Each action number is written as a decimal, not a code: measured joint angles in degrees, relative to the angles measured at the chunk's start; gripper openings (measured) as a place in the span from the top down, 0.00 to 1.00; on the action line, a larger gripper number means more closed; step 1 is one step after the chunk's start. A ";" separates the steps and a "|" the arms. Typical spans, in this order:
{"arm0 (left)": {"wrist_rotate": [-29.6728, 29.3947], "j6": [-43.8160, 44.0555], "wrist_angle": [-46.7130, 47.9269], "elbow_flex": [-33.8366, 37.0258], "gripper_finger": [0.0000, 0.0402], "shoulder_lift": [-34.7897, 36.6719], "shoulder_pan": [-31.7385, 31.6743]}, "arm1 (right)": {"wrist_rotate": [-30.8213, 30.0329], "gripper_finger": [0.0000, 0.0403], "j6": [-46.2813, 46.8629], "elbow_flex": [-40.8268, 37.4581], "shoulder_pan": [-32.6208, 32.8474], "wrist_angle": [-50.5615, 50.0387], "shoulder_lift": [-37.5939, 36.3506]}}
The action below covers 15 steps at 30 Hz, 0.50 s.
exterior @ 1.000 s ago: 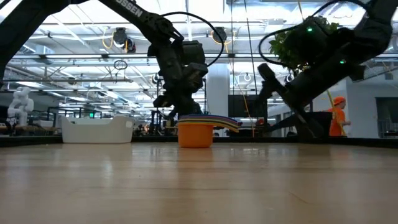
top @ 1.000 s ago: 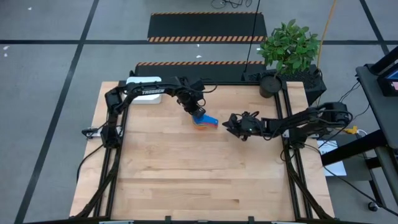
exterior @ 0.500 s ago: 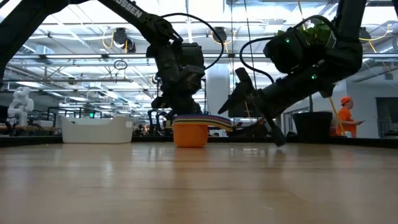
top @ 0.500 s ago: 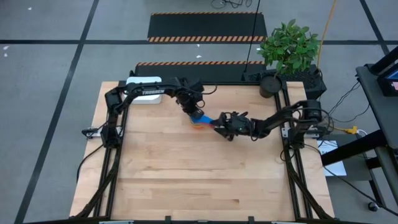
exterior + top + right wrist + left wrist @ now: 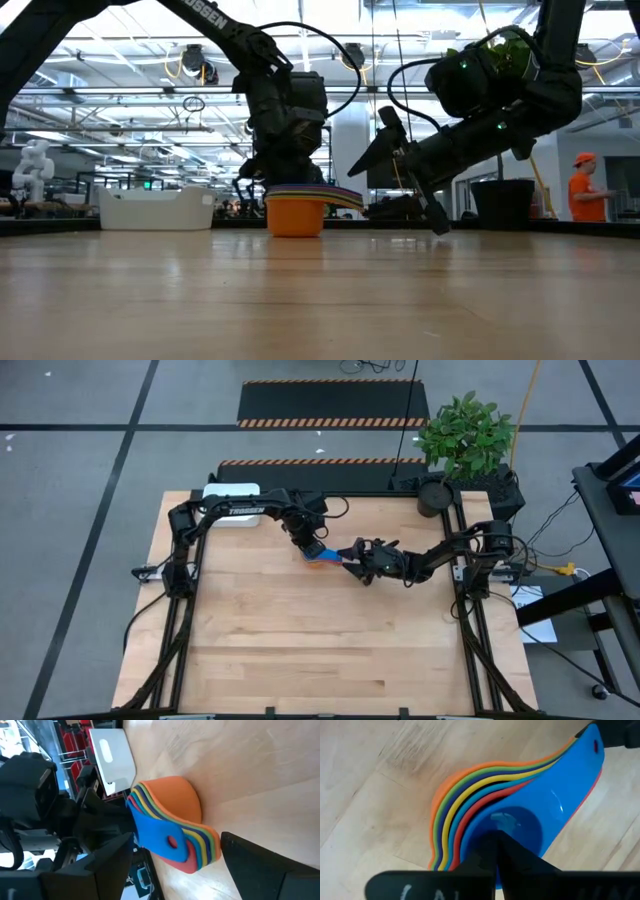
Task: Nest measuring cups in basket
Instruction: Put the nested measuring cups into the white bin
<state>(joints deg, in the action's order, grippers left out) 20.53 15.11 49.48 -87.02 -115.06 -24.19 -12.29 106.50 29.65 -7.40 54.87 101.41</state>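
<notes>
Left hand (image 5: pixel 314 546) is shut over nested measuring cups (image 5: pixel 322 553); right hand (image 5: pixel 352 559) wide around handles.

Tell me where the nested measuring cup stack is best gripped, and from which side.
Probably by the fanned handles, from the side away from the basket. The measuring cup stack stands upright on the table, handles jutting flat toward the right gripper, whose open fingers flank them. The left gripper covers the bowls from above.
</notes>
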 joint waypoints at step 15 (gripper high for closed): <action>0.19 -1.50 -0.09 0.04 0.99 -0.09 -0.54 | 0.46 0.27 -2.24 0.35 0.00 -4.27 -0.11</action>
<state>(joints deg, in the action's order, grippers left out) 20.72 13.62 49.39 -86.98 -115.15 -24.73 -11.84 104.26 30.00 -7.40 50.60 101.30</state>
